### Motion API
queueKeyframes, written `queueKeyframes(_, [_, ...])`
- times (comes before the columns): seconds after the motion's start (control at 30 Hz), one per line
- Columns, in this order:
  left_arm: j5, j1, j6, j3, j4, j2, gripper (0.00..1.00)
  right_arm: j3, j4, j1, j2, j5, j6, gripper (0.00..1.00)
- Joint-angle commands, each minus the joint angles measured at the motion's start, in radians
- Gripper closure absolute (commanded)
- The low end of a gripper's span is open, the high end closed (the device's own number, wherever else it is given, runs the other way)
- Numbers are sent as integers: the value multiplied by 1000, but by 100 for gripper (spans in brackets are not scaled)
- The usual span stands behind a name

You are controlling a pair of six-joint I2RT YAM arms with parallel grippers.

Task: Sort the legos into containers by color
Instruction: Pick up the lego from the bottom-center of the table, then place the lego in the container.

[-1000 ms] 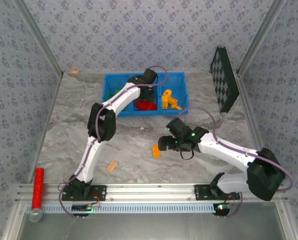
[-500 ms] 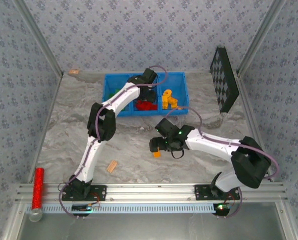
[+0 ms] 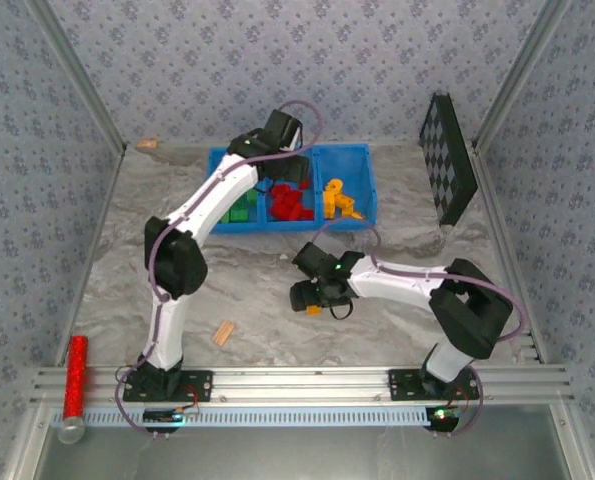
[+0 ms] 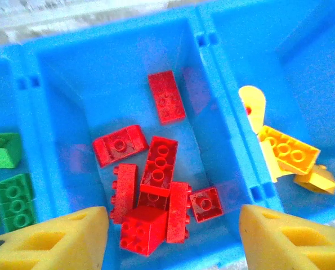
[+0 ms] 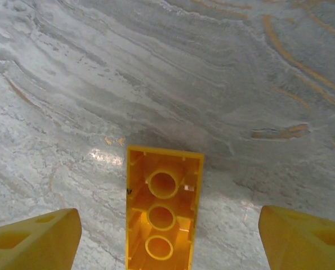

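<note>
Right claw [image 5: 168,225] straddles the one loose brick [image 5: 164,185], jaws wide and not touching it

On the table [image 3: 117,270], the bin [image 3: 342,150] sits at the far edge, with three compartments side by side. The left claw [image 4: 170,216] hangs over the middle one, fingers apart and nothing in them, so the right arm is clearly the nearer one. The brick lies studs-down near the table's middle, well apart from the bin and right under the right claw. Its long axis runs straight away from the wrist camera, between the two fingers, so I'd guess a squeeze lands on its long sides. Counts: seven or eight red bricks [image 4: 161,163] in the middle compartment, roughly three yellow bricks [image 4: 285,149] in the right one, at least two green bricks [image 4: 12,199] in the left one, and just the one on the table.
</note>
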Motion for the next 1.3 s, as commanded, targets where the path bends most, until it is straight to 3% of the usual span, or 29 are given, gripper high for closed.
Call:
queueKeyframes(0.0, [-28,7,29,-30,2,-100,36,51,-26,16,46,29,-29,19])
queueKeyframes(0.1, [-45,12,37,-74,6,-161,35,64,-33,24,80,25,-43,25])
queueKeyframes(0.23, [-58,35,40,-156,9,-240,34,63,-36,24,107,18,-47,43])
queueKeyframes(0.57, [-81,97,31,-436,15,-469,33,113,-130,0,150,-21,-101,68])
queueKeyframes(0.87, [-147,159,81,-609,6,-668,29,404,-388,-180,73,6,-317,73])
queueKeyframes(1.03, [-185,191,105,-735,63,-818,21,557,-430,-301,78,38,-423,74])
queueKeyframes(1.27, [-203,218,140,-838,71,-972,13,796,-424,-417,203,107,-540,75])
